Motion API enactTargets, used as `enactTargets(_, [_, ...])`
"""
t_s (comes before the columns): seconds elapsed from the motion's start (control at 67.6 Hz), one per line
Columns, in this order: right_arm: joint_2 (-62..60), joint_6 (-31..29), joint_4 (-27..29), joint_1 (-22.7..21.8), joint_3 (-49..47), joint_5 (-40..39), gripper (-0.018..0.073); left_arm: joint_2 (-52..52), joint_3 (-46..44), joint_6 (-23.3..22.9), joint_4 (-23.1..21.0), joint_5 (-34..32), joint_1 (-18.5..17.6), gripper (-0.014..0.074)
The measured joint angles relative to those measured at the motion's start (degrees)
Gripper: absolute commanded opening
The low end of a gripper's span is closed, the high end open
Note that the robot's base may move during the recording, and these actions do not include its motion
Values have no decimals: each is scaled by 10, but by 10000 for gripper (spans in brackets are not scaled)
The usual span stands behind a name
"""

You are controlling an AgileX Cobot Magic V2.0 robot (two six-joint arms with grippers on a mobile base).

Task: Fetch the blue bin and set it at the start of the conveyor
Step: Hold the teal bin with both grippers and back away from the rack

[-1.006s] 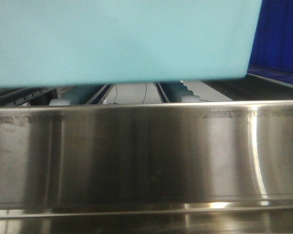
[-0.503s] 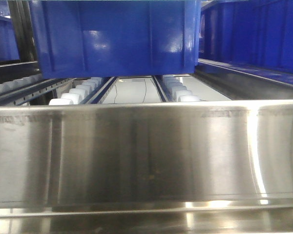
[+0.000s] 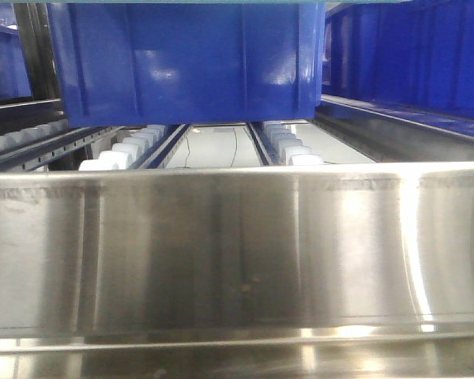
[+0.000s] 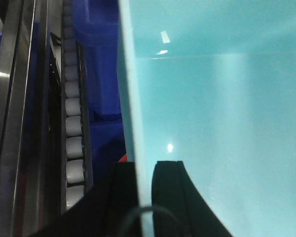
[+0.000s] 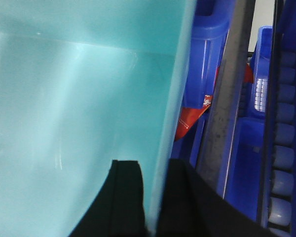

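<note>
My left tool (image 4: 144,173) was closed narrow on the left wall of the blue bin (image 4: 217,123), one finger outside and one inside, the thin rim pinched between them. My right tool (image 5: 152,173) gripped the opposite wall the same way. So I judged the fetch half done: the bin was held from both sides, seemingly clear of the rack, while the carry and the set-down on the conveyor start were left to do. No view showed that belt. The left wrist view showed a row of white rollers (image 4: 73,128) and a dark blue crate (image 4: 101,74) just beside the bin's outer wall. The right wrist view alone showed a red tag (image 5: 190,118) wedged among more dark crates (image 5: 207,59) beside a grey rail (image 5: 227,108). The front view showed neither tool, and of the bin at most a faint pale line at its top edge. It gave instead the roller lanes (image 3: 114,154), another dark crate (image 3: 186,63) on them, and the steel rack front (image 3: 237,253) across the lower frame.
</note>
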Motion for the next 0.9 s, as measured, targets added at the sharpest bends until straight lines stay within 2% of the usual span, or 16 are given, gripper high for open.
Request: enactTargets(0.902, [0, 1, 0, 0, 0, 0, -153, 0, 0, 0, 0, 0, 0, -111])
